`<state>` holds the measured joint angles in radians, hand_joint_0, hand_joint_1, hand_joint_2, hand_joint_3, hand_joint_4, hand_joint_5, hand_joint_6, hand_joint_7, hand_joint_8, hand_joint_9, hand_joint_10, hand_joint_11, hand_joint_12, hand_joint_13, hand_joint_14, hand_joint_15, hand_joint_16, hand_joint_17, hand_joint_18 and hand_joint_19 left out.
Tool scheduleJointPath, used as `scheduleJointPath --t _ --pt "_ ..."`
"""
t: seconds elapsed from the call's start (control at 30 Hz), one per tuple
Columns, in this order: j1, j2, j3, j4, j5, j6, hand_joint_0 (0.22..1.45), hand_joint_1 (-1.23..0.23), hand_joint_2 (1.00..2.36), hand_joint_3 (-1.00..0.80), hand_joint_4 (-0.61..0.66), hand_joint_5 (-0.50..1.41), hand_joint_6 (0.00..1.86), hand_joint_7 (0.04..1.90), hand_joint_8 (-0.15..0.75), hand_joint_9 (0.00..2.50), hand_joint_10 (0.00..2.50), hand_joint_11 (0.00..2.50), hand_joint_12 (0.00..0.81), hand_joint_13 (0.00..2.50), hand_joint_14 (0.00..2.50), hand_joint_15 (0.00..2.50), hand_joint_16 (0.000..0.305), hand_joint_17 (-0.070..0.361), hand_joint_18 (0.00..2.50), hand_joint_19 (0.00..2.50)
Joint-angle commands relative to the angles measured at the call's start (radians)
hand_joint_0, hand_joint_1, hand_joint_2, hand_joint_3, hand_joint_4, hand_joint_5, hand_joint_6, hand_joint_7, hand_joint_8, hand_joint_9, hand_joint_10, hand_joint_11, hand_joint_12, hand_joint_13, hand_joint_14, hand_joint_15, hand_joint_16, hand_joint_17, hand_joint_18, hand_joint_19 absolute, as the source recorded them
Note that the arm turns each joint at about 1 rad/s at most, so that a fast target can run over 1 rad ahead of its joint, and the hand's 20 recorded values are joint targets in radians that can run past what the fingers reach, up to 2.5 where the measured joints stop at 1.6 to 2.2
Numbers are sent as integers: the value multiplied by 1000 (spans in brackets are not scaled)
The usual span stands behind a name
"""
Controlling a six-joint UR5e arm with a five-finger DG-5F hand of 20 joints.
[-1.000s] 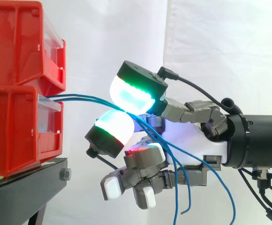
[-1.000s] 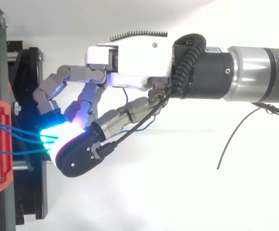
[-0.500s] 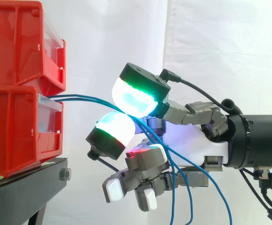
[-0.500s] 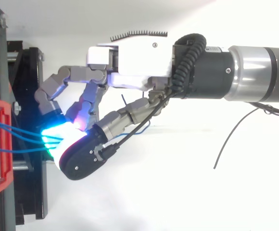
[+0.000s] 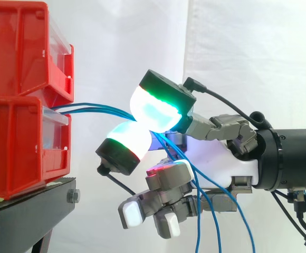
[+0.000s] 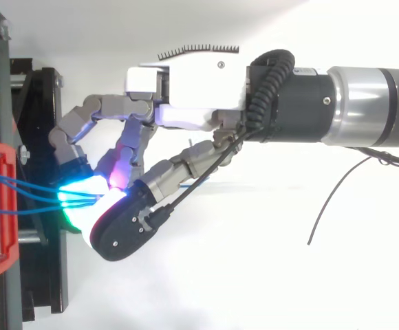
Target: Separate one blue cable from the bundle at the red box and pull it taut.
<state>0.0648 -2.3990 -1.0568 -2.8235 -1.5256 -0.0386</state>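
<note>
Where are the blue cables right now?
In the side view, the blue cables leave the lower red box on the left and run right into the robot hand, pinched between its glowing fingertips.

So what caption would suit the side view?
Robot hand pinches thin blue cables, running from the lower red plastic bin, between glowing fingertip pads.

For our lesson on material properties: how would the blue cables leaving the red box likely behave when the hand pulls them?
Probably floppy: past the hand the blue cables droop in loose curves. Likely light: they are thin, held by a mere pinch between pads. Between red box and pads they run nearly straight, so they should tauten readily.
</note>
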Motion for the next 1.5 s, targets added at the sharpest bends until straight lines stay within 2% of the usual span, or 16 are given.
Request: scheduleJointPath --t 0.0,0.2,0.43,0.53,0.6,0.7,0.83,0.9,0.93,0.97,1.13,1.33,1.47 --pt "-3 0 1 -4 -1 5 525 -609 1000 -500 -51 -110 831 1202 320 1317 26 1158 378 932 21 589 48 107 950 838" --pt "-2 0 4 -8 1 6 458 -636 1000 -500 12 -114 813 1147 349 1320 23 1120 403 946 21 582 54 121 994 814" --pt "-5 0 12 -11 -2 9 456 -618 1000 -500 25 -108 784 1140 351 1312 24 1114 410 944 19 575 55 123 999 814" --pt "-3 0 15 -11 1 9 504 -558 1000 -500 8 -109 777 1149 332 1298 25 1117 386 928 22 582 51 114 962 839" --pt "-3 0 15 -11 -2 9 622 -514 1000 -500 -23 -108 772 1157 308 1284 27 1123 365 915 23 591 45 101 920 875" --pt "-3 0 15 -11 2 11 612 -529 1016 -291 33 -107 751 1150 313 1275 25 1132 371 914 21 603 46 104 931 890" --pt "-5 0 18 -13 -2 11 599 -561 1018 -169 62 -120 758 1153 336 1284 25 1146 397 928 20 596 51 115 967 864" --pt "-5 0 18 -13 -4 11 590 -604 1019 -170 72 -130 767 1152 335 1278 24 1170 396 925 22 600 51 115 966 865" --pt "-3 0 18 -19 1 11 583 -691 1020 -196 69 -147 787 1174 322 1259 26 1211 386 910 23 602 48 109 944 874" --pt "-2 0 18 -17 1 11 584 -715 1019 -205 63 -150 792 1184 321 1248 26 1222 386 910 23 607 48 109 945 875" --pt "-5 0 18 -19 -1 13 663 -838 1016 -290 -2 -178 849 1159 309 1226 24 1251 371 898 23 581 47 105 937 841" --pt "-5 0 18 -21 -2 13 772 -907 1005 -443 -80 -183 886 1203 307 1249 24 1294 356 908 22 590 45 101 920 804" --pt "-7 0 18 -25 -11 13 831 -920 1000 -500 -165 -178 899 1302 303 1266 23 1295 349 923 22 594 43 97 890 810"
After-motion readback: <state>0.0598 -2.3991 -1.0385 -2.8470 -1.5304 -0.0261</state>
